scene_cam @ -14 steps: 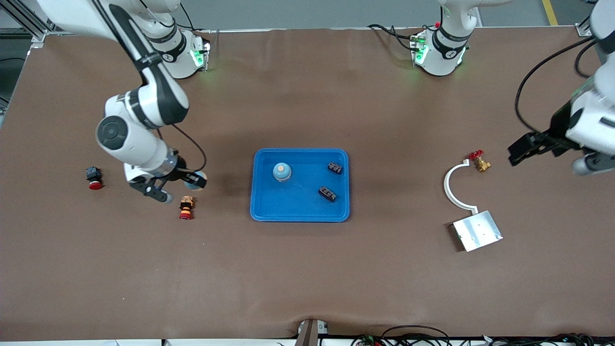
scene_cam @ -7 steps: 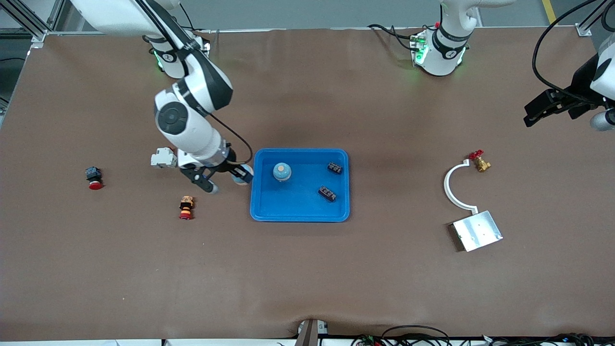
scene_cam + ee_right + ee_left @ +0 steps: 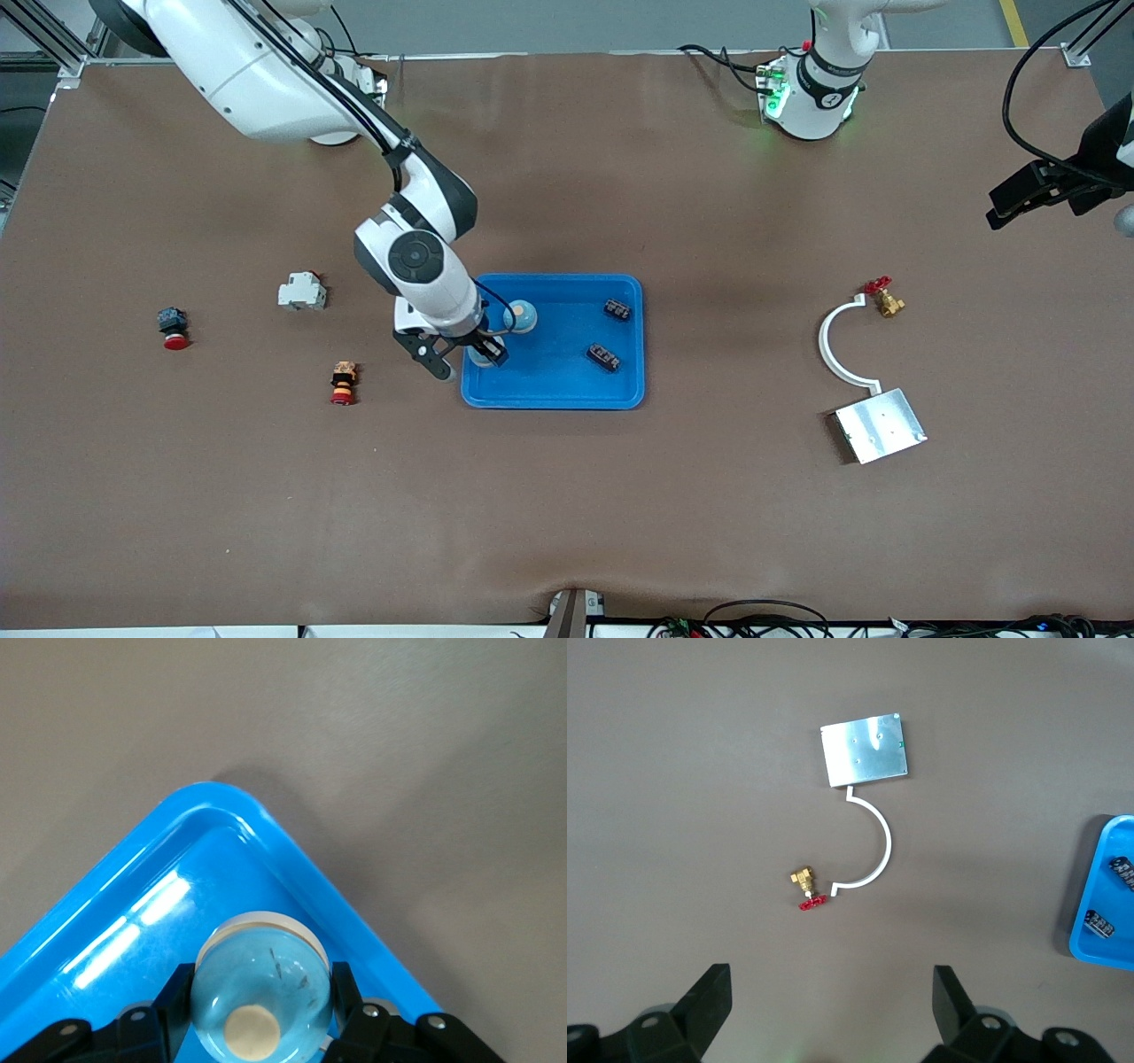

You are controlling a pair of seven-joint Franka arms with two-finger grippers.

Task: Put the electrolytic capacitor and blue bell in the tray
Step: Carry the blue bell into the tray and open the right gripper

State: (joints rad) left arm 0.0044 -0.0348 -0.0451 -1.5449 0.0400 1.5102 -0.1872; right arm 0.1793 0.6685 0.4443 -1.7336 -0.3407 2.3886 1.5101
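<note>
Now right pincer (image 3: 471,357) grips pale-blue domed bell (image 3: 262,990) w/ tan button over tray (image 3: 554,390); left pincer (image 3: 833,1014) open.

Even, bright overhead light falls across the brown table (image 3: 567,496), leaving soft, diffuse shadows beneath the right arm (image 3: 266,80) and beside the blue tray (image 3: 554,397). Pale sheen streaks the tabletop near the robots' bases, where green indicator lamps cast a faint glow. In the right wrist view, white glare bands run along the tray's glossy floor, and a soft shadow hugs its rim. The left wrist view is flat-lit, with the dark fingers (image 3: 700,1005) slightly soft at the frame's edge.
</note>
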